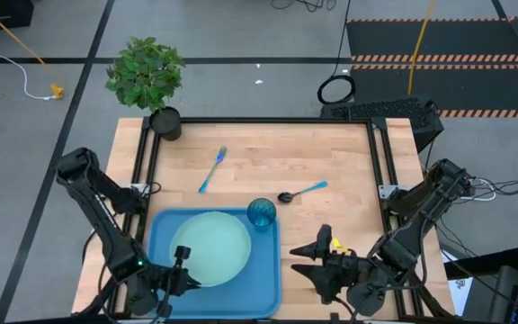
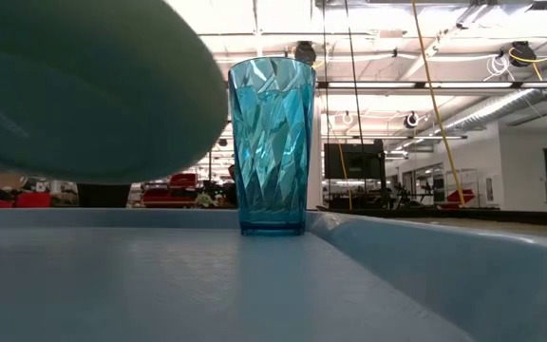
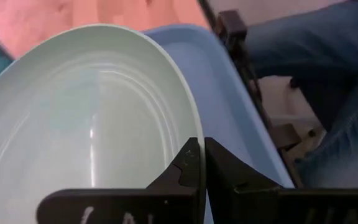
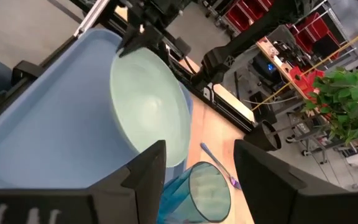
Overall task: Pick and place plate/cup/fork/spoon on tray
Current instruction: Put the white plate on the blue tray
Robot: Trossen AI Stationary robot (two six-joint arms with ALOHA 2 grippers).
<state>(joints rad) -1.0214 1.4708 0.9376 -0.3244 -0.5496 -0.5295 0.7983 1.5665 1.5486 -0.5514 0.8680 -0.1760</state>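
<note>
- The plate (image 1: 210,249) is over the blue tray (image 1: 162,233), tipped up on one side; the low view shows its underside (image 2: 74,90) lifted clear of the tray floor (image 2: 160,285).
- The left gripper (image 1: 183,270) is clamped tight on the plate's near rim, fingers (image 3: 194,163) pinched together right at the edge (image 3: 104,106).
- The cup (image 1: 261,213) stands upright in the tray's far right corner, just beside the plate, tall and faceted in the low view (image 2: 271,142).
- From the right wrist the tilted plate (image 4: 151,112) is held above the tray (image 4: 48,118), with the cup (image 4: 197,193) close in front.
- The right gripper (image 1: 306,258) hangs just off the tray's right edge over the table (image 1: 268,157), fingers (image 4: 145,174) partly open, holding nothing.
- The spoon (image 1: 301,192) lies on the wood beyond the cup, outside the tray.
- The fork (image 1: 212,168) lies farther back on the table, well apart from the tray.
- A potted plant (image 1: 147,76) stands at the table's far left corner.
</note>
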